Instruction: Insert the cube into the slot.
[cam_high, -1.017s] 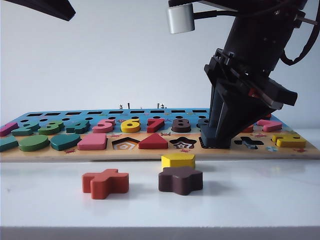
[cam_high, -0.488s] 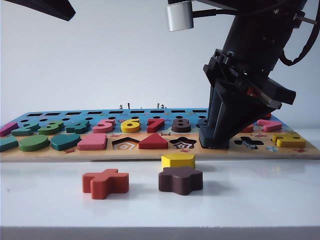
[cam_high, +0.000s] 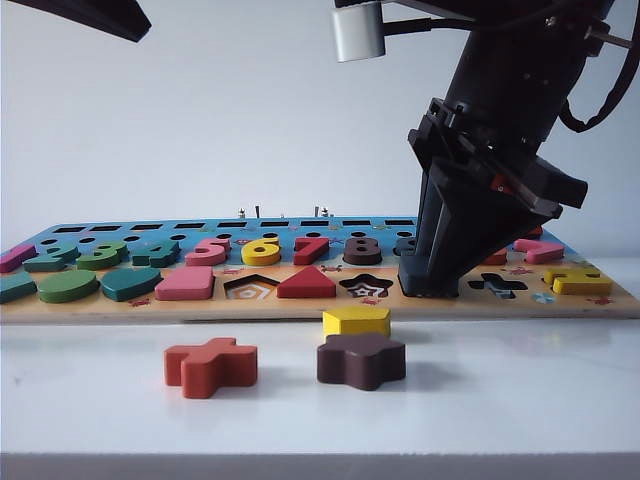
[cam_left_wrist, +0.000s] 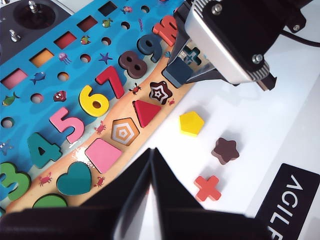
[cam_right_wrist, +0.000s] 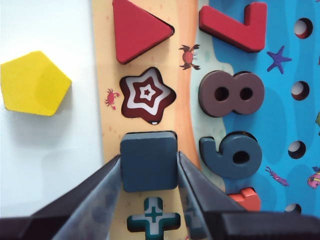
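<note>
**Over the square slot, cube between the fingers**

Over the board, the right hand points down with its two dark fingers flanking the cube, one on each opposite flat side. The cube sits in the slot or very nearly so: only a thin dark line of the cut-out shows along its far edge, and none of the patterned floor is visible. Whether the fingers are pressing the cube or have just let go I cannot tell; they lie right against its sides.

Beside the cube along the board's tan strip are the empty star cut-out on one side and the empty cross cut-out on the other; a blue 9 lies just inward of it.

The left hand is closed and empty, hovering off the board's near edge, well apart from the cube.

The cube looks like painted wood: stiff, light, matte, flat with rounded corners. A grip on two opposite side faces suits it. Its smooth paint could slip if tilted, and a snug slot may bind unless it goes in level.

Loose on the white worktop near the board are a yellow pentagon, a brown star and a red cross.
</note>
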